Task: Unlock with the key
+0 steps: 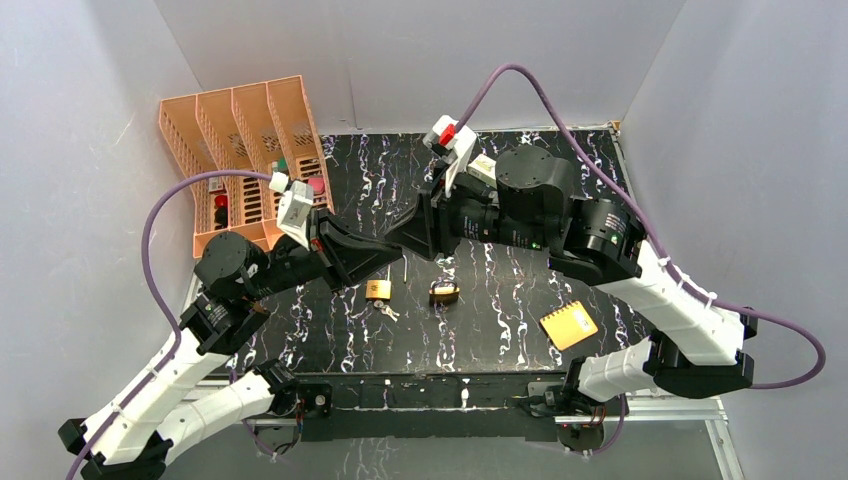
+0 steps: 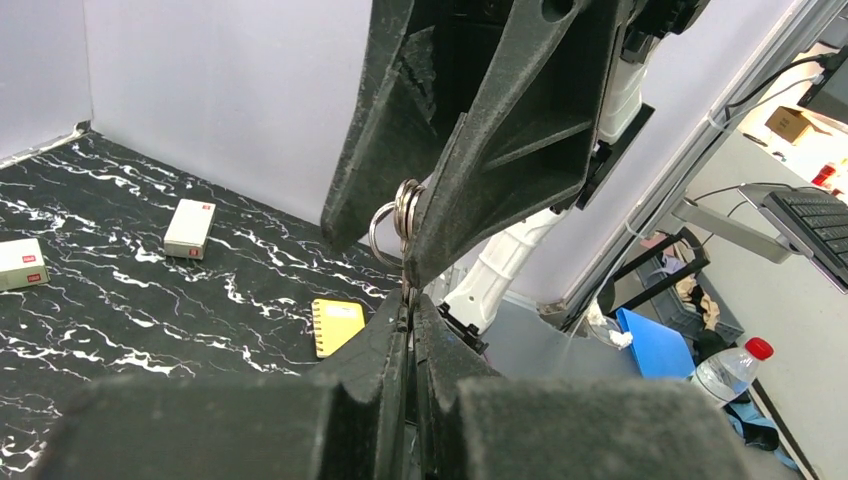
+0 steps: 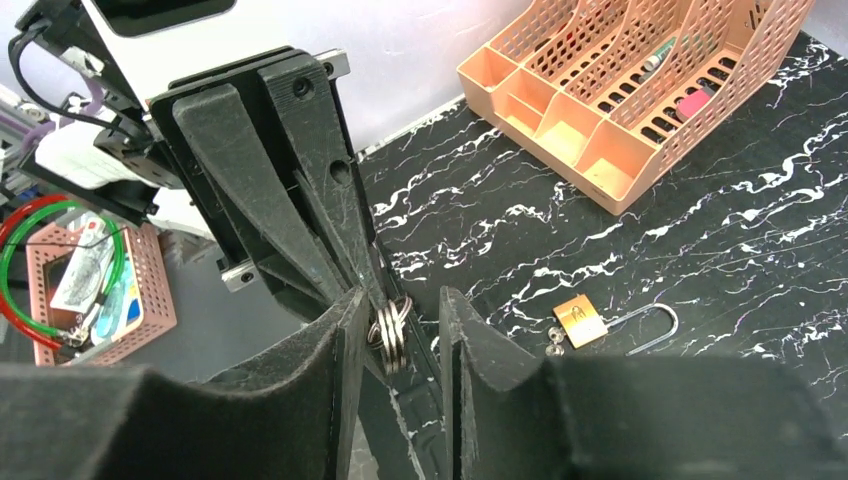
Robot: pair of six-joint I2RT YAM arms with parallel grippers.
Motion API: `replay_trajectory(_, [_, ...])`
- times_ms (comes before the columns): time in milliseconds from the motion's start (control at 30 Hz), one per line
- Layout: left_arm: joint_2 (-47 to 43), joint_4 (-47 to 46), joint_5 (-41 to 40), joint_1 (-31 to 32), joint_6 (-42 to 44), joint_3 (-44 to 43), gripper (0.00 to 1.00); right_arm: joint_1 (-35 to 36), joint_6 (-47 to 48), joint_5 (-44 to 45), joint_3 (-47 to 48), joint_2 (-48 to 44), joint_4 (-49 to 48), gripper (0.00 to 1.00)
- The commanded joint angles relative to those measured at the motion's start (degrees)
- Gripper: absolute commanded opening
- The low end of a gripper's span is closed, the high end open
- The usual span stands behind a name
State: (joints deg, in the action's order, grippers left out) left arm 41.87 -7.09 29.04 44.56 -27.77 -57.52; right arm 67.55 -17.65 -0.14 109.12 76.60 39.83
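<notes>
**Key held in mid-air between the grippers; right padlock not engaged yet**

Nearest the arm bases, a yellow notebook (image 1: 568,325) lies on the marbled table (image 1: 500,300), well apart from the work. Further in, two brass padlocks (image 1: 378,290) (image 1: 444,293) sit near one another, the left one with its keys (image 1: 386,311) attached. A key shows only in the left lock, which is already open, so the unlocking of the right one is judged not yet begun. Whether the right shackle is released cannot be told.

Just beyond them, above the table, the key (image 3: 390,335) hangs between the two grippers. The left gripper (image 2: 408,310) is closed fully on the part below the ring. The right gripper (image 3: 400,300) meets it tip to tip, jaws apart astride the ring. The ring touches one finger and stands clear of the other, so this is a straddle and not a grip.

By this reading, what is left is to secure the key, lower it, insert it and turn it.

Farthest, an orange organiser (image 1: 245,150) stands at the back left.
</notes>
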Motion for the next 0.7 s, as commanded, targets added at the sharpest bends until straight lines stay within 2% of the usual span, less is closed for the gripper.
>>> replay_trajectory(0, [-0.65, -0.66, 1.11, -0.17, 0.97, -2.98, 0.00, 0.04, 0.91, -2.16, 2.98, -0.18, 1.37, 0.33])
replay_trajectory(200, [-0.56, -0.64, 0.43, -0.17, 0.84, -2.91, 0.00, 0.04, 0.66, -1.76, 1.89, -0.90, 0.41, 0.01])
replay_trajectory(300, [-0.96, -0.64, -0.51, -0.13, 0.55, -2.48, 0.00, 0.04, -0.64, -0.23, -2.22, -3.64, -4.22, 0.00])
replay_trajectory(567, [-3.32, -5.18, -1.85, -0.17, -1.78, 1.98, 0.00, 0.04, -5.17, 4.95, -20.71, -16.19, -29.18, 0.00])
replay_trajectory(667, [-3.38, -7.78, -1.82, -0.16, -3.07, 3.67, 0.01, 0.04, -6.75, 6.15, -24.92, -18.73, -35.28, 0.00])
